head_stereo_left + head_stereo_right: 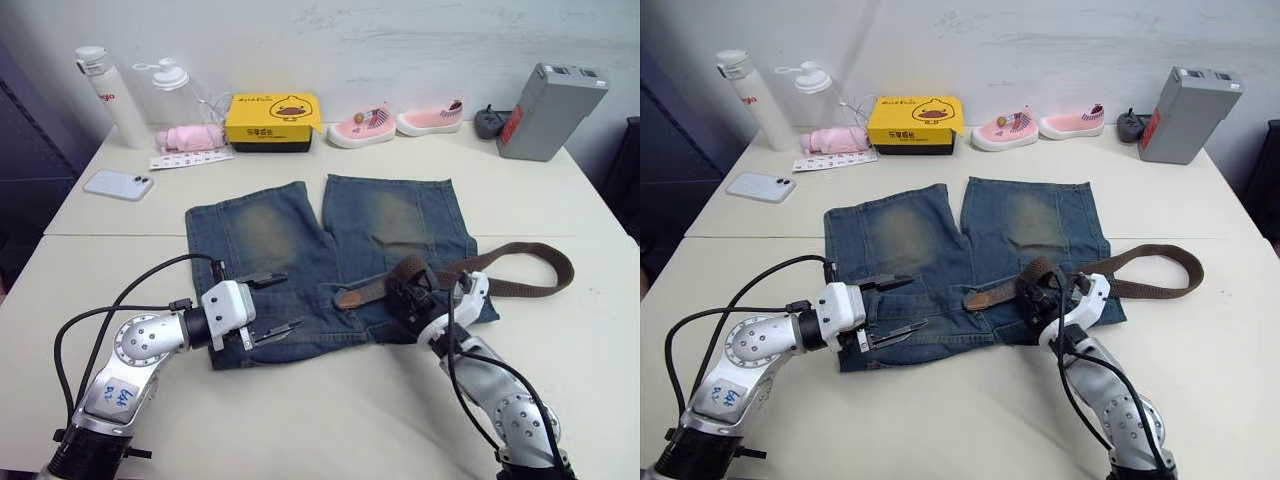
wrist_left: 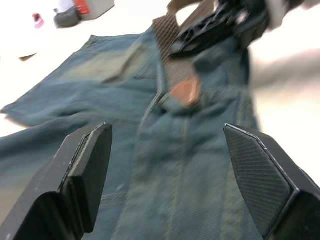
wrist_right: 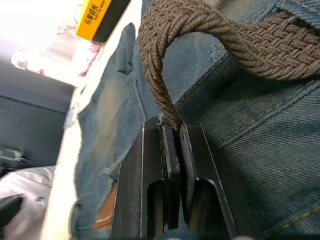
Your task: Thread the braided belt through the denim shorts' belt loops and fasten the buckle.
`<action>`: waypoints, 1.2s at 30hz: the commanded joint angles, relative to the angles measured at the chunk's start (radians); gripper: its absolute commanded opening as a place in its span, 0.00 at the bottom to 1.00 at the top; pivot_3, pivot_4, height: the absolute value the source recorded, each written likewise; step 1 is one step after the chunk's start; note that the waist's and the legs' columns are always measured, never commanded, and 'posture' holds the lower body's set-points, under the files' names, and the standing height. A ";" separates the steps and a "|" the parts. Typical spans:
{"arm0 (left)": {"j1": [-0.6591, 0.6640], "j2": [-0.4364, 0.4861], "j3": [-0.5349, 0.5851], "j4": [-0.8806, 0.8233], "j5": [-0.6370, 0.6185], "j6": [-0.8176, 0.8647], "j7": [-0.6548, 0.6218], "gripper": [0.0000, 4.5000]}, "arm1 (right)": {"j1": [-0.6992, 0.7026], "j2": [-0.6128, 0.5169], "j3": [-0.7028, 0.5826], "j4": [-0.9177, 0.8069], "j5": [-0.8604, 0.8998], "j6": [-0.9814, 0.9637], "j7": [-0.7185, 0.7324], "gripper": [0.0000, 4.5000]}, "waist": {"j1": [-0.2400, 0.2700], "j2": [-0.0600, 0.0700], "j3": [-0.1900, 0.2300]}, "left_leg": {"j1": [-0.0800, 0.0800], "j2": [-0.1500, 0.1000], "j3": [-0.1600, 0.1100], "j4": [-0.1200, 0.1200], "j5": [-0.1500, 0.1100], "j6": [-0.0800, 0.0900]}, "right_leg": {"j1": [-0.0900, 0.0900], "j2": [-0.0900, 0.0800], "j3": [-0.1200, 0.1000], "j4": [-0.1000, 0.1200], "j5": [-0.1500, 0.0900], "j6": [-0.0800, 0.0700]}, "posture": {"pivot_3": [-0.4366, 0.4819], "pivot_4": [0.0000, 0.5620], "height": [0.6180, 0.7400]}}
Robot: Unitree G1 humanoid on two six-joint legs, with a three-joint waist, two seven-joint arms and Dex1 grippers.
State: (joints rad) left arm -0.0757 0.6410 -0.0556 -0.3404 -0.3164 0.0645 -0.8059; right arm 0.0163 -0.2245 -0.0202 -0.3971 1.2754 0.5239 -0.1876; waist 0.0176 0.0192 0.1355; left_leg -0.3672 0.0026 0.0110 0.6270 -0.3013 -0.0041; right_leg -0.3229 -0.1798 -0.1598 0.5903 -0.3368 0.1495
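Observation:
The denim shorts (image 1: 300, 250) lie flat mid-table, legs pointing away from me. The braided belt (image 1: 530, 262) loops off to the right of the shorts and comes back across the waistband, ending in a tan leather tip (image 1: 352, 297). My right gripper (image 1: 405, 295) is shut on the belt just behind that tip; in the right wrist view the strap (image 3: 210, 30) arches up out of the closed fingers (image 3: 150, 170). My left gripper (image 1: 290, 300) hovers open over the left part of the waistband, nothing between its fingers (image 2: 85, 175). The buckle is hidden. I cannot make out the belt loops.
Along the far edge stand a white bottle (image 1: 112, 95), a clear bottle (image 1: 172, 85), a pink cloth (image 1: 190, 138), a yellow box (image 1: 272, 120), pink shoes (image 1: 362, 127) and a grey box (image 1: 550, 110). A phone (image 1: 117, 184) lies far left.

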 commanded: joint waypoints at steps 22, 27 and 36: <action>-0.015 -0.003 0.051 -0.030 -0.044 0.093 -0.021 0.86 | 0.059 0.003 0.101 -0.185 -0.578 -0.179 0.304 0.00 | 0.005 0.000 0.000 | 0.000 -0.001 0.001 0.000 -0.001 0.000 | 0.000 0.000 0.000 -0.001 0.000 0.000 | 0.48 0.27 0.53; -0.012 0.001 0.041 -0.023 -0.020 0.071 -0.032 0.86 | 0.041 0.039 0.158 -0.125 -0.633 -0.152 0.330 0.00 | 0.004 0.000 0.000 | 0.000 -0.001 0.000 0.000 -0.001 0.000 | 0.000 0.000 0.000 -0.001 0.000 0.000 | 0.48 0.27 0.53; -0.114 0.016 -0.059 0.193 0.324 -0.418 -0.012 0.86 | 0.012 -0.005 0.235 -0.084 -0.669 0.091 0.333 0.00 | 0.006 -0.001 -0.001 | 0.000 -0.001 0.001 0.000 -0.001 -0.001 | 0.000 0.000 0.000 -0.001 0.000 0.000 | 0.48 0.27 0.53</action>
State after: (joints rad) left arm -0.1622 0.6604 -0.1014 -0.1709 -0.0582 -0.2296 -0.8431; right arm 0.0261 -0.2235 0.2017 -0.4671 0.6054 0.5561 0.1480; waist 0.0240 0.0185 0.1344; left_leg -0.3671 0.0016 0.0124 0.6269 -0.3022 -0.0050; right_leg -0.3227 -0.1797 -0.1597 0.5890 -0.3370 0.1490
